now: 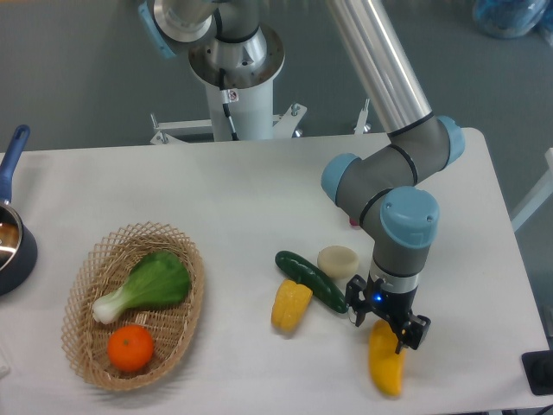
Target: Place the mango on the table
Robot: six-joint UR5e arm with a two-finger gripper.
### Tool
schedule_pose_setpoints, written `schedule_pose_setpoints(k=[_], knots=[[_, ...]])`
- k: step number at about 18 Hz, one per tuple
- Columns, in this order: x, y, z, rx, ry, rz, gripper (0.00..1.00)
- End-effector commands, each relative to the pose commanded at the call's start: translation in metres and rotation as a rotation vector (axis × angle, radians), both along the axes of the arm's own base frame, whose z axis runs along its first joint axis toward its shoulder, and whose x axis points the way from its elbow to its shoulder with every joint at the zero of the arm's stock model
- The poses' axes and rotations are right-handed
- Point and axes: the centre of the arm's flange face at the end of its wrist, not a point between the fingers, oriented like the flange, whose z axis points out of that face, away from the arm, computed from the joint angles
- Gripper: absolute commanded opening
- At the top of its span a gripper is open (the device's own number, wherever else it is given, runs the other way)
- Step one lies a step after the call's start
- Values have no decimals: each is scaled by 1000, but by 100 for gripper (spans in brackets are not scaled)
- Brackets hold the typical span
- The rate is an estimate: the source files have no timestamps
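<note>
While the mango (386,369) lies on the white counter (242,199) near its front edge, the claw (385,322) hangs directly above the fruit's upper end with its two fingers spread apart, gripping nothing. At about ten o'clock from the mango sit a dark green cucumber (311,280), a corn cob (290,304) touching its lower side, and a pale round slice (337,260) at the cucumber's upper right. Well apart at nine o'clock, a wicker basket (86,341) holds a leafy bok choy (149,285) and an orange (130,348). A dark pot with a blue handle (12,242) sits at the counter's left edge.
</note>
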Motion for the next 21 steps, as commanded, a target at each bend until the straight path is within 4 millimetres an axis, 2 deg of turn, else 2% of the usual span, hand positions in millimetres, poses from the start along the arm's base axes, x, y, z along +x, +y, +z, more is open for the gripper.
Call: schedule_pose_setpoints(k=[2, 4, 5, 6, 8, 10, 13, 17, 21], knots=[[-1, -3, 17, 16, 15, 23, 100], [-17, -16, 37, 37, 37, 74, 100], [-25, -22, 52, 53, 58, 93, 100], [-30, -24, 58, 58, 66, 99, 100], [-43, -40, 63, 58, 76, 125, 100], [-56, -62, 81, 67, 103, 147, 100], [-67, -87, 105, 54, 166, 81, 100], [-75, -117, 117, 10, 219, -24, 100], [-76, -124, 113, -5, 222, -52, 100]])
